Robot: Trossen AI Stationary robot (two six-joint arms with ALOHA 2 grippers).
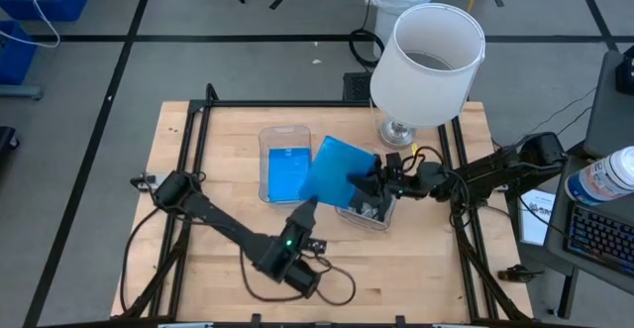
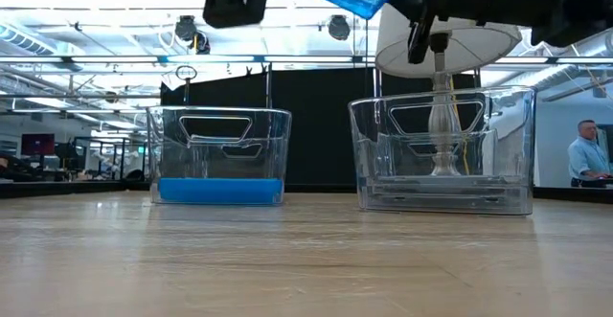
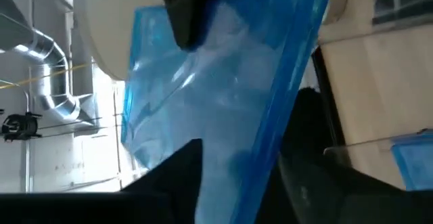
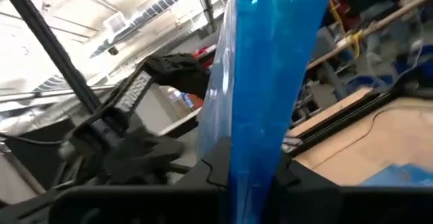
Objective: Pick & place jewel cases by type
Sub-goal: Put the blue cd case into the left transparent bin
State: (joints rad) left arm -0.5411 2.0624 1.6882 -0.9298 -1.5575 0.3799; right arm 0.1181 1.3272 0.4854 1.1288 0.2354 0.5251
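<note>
Even bright overhead light on the pale wooden bench (image 1: 238,219), soft faint shadows only; the white cylindrical lamp shade (image 1: 428,62) looms large and slightly blown out in the high view. Low view is backlit by ceiling strip lights, near bench surface soft. Both wrist views blurry, the translucent bright blue rectangular jewel case (image 4: 270,68) out of focus, window glare behind.

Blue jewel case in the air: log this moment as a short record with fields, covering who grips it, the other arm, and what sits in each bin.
held item: blue jewel case, raised above the table between the two bins
right gripper: shut on the blue jewel case at its edge
left gripper: at the case's opposite corner, fingers apart
left bin: holds blue cases lying flat
right bin: holds clear cases stacked at the bottom
lamp: stands behind the right bin
table: wooden top
</note>
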